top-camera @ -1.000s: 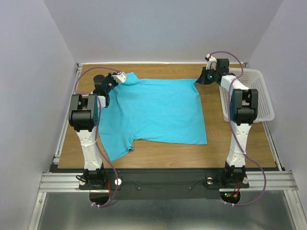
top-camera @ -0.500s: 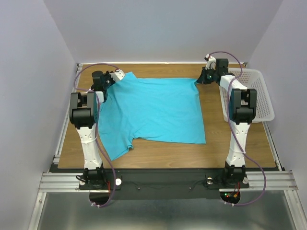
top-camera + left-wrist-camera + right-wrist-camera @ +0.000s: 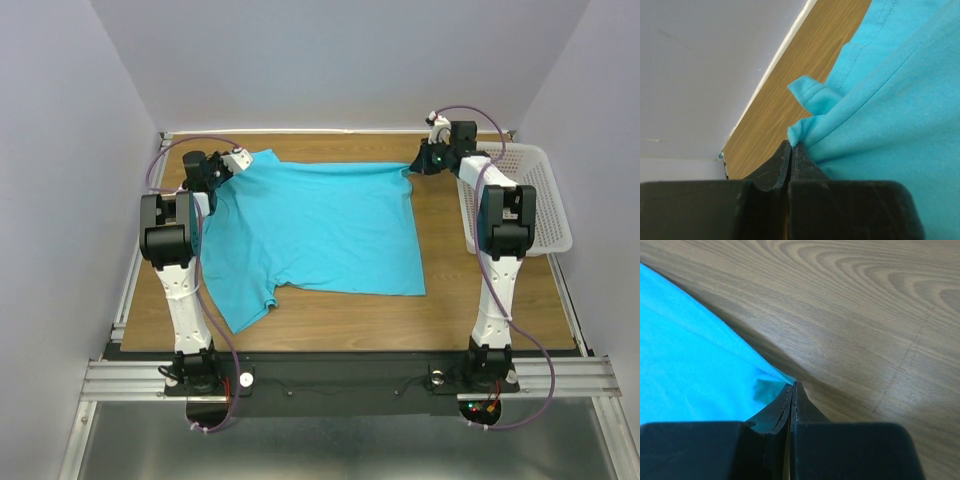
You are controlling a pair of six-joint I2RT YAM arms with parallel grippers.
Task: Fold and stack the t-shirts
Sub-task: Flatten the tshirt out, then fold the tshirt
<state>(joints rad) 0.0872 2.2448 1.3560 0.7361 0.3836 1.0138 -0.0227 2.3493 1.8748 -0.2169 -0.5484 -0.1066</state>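
One turquoise-blue t-shirt [image 3: 320, 228] lies spread across the wooden table, a short sleeve hanging toward the near left. My left gripper [image 3: 226, 167] is shut on the shirt's far left corner; in the left wrist view the cloth [image 3: 880, 100] bunches out of the closed jaws [image 3: 791, 146]. My right gripper [image 3: 416, 167] is shut on the far right corner; in the right wrist view the cloth [image 3: 690, 365] runs into the closed tips [image 3: 792, 386]. The far edge is pulled taut between the two grippers. No neck label shows.
A white plastic mesh basket [image 3: 545, 200] stands at the right edge of the table beside the right arm. The table's back rail [image 3: 330, 132] runs just beyond both grippers. Bare wood [image 3: 400, 320] lies in front of the shirt.
My left gripper has moved left and down with the shirt corner, stretching the far edge straighter. The shirt's near edge has crept slightly back. The right gripper has stayed put.
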